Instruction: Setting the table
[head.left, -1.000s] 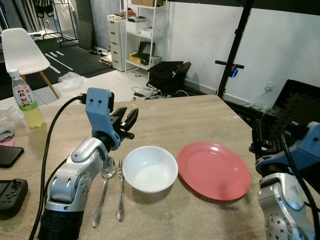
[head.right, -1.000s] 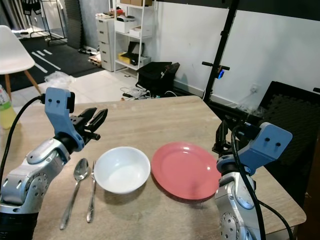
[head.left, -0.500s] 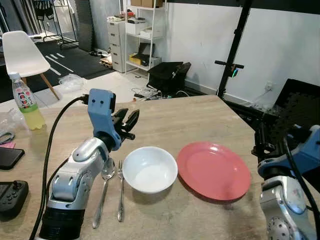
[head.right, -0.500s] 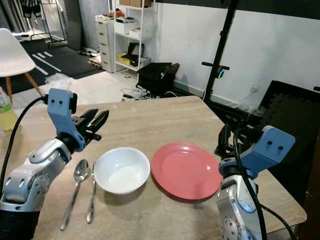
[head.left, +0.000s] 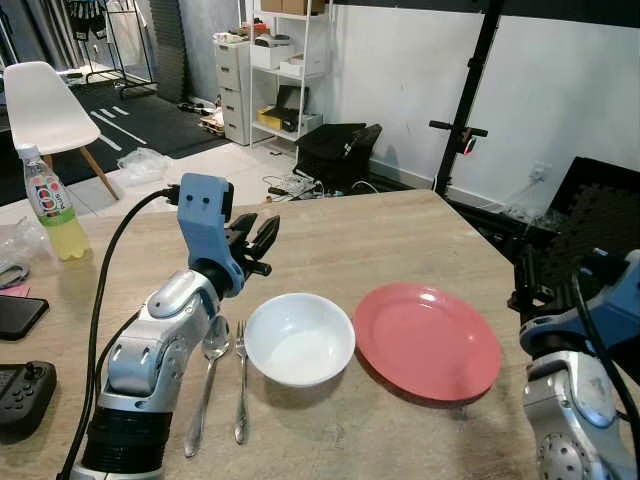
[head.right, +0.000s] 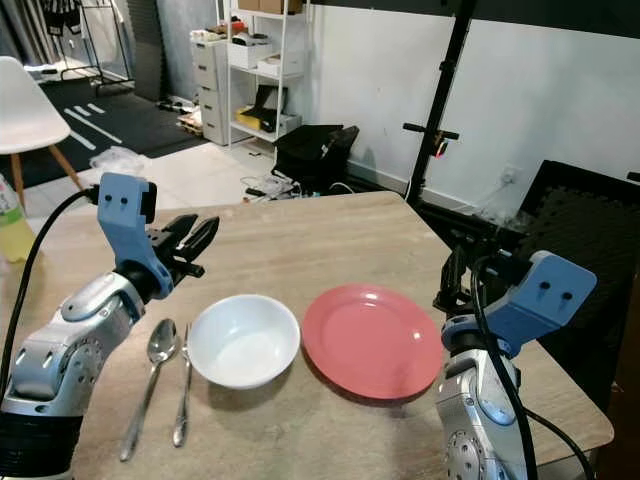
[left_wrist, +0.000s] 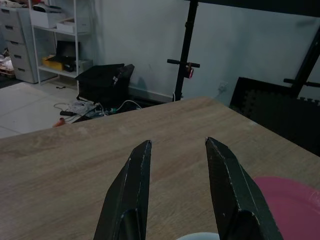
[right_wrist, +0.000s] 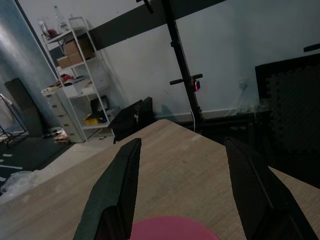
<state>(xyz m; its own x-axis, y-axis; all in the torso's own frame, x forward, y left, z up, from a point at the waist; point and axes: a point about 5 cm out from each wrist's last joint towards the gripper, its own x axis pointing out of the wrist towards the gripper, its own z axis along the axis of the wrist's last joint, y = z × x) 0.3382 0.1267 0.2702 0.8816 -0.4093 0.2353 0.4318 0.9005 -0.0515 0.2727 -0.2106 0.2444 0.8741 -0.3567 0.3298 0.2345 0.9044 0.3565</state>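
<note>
- Wood-grain table (head.left: 380, 225) carries one white bowl (head.left: 300, 337), one red plate (head.left: 427, 341), one spoon (head.left: 208, 375) and one fork (head.left: 241, 380).
- Spoon and fork lie side by side just left of the bowl; plate sits just right of the bowl, rims close.
- Left gripper (head.left: 258, 243) hangs above the table behind the cutlery, fingers apart, nothing between them.
- Left wrist view gives the two black fingers (left_wrist: 131, 190) spread, a sliver of bowl rim and an edge of the plate (left_wrist: 290, 200) past them.
- Right gripper (head.right: 465, 283) hovers over the table's right part beside the plate; right wrist view gives its fingers (right_wrist: 115, 195) wide apart, empty, with the plate's rim between them.
- Left eye view adds things the right eye crops: one drink bottle (head.left: 46, 203) fully seen, one phone (head.left: 18, 314), one black controller (head.left: 22, 392) at the table's left end.
- One white chair (head.left: 42, 107) and one shelf unit (head.left: 270, 70) stand behind.
</note>
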